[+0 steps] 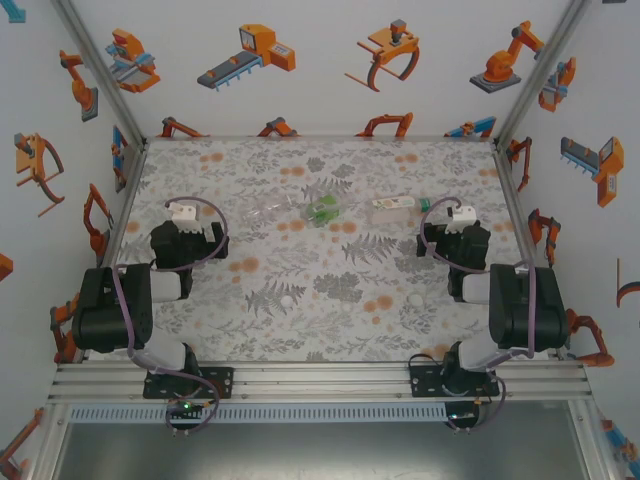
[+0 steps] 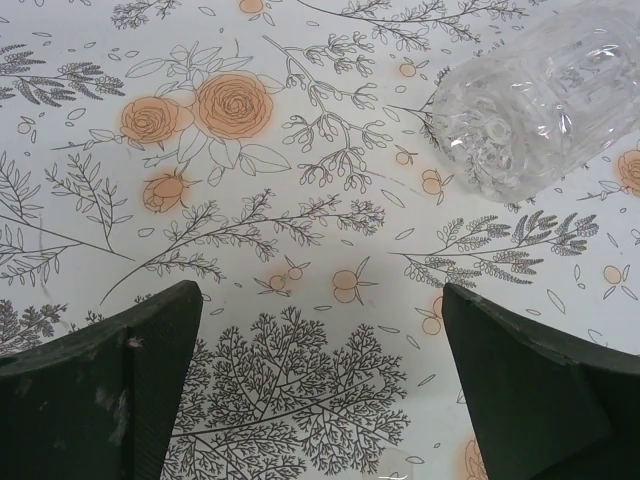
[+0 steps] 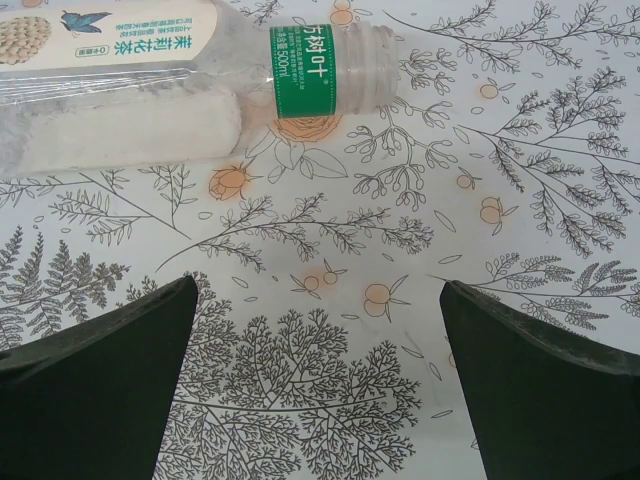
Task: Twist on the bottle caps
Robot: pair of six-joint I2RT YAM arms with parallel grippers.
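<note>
Right wrist shows the labelled bottle (image 3: 190,90) lying capless: light, thin-walled, likely slippery, best held round its body. Left tool (image 2: 320,290) and right tool (image 3: 318,285) both stand apart, empty.

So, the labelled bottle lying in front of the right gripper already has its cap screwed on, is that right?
Not quite: the labelled bottle does lie in front of the right gripper, but its threaded neck is bare, with no cap on it, as the right wrist view shows.
</note>
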